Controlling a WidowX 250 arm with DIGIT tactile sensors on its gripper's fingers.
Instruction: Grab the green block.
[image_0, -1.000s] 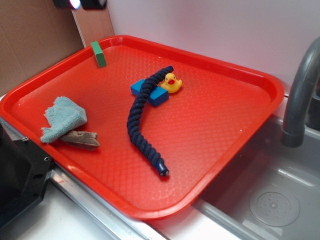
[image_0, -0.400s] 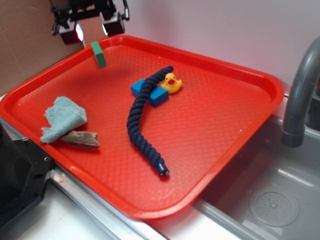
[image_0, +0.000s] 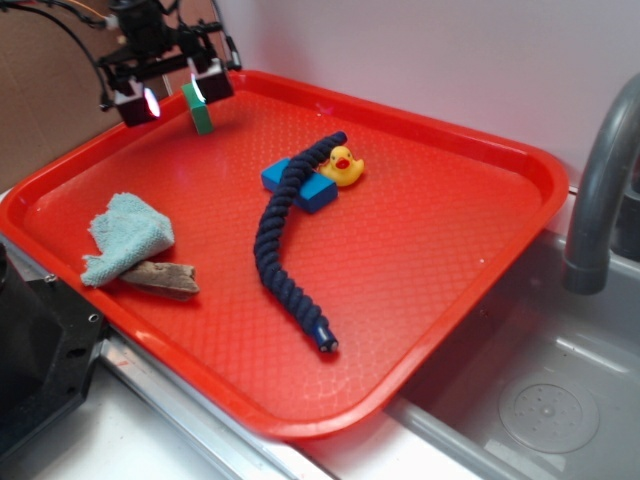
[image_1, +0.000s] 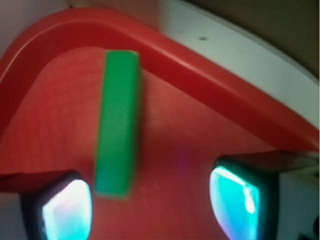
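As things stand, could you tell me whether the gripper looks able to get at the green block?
Probably yes: the gripper is open, with the green block standing on edge between its fingers, off centre in the wrist view, and nothing else close by.

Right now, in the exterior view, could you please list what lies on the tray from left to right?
Cloth → green block → blue block → duck.

Quick count from my end: one red tray (image_0: 480, 270), and on it I've got two blocks, one green block (image_0: 201, 112) and one blue block (image_0: 312, 192). Then one rubber duck (image_0: 345, 165), one dark blue rope (image_0: 285, 235), one light blue cloth (image_0: 128, 232) and one brown wood-looking piece (image_0: 165, 277). One faucet (image_0: 600, 190) over one sink (image_0: 530, 400).
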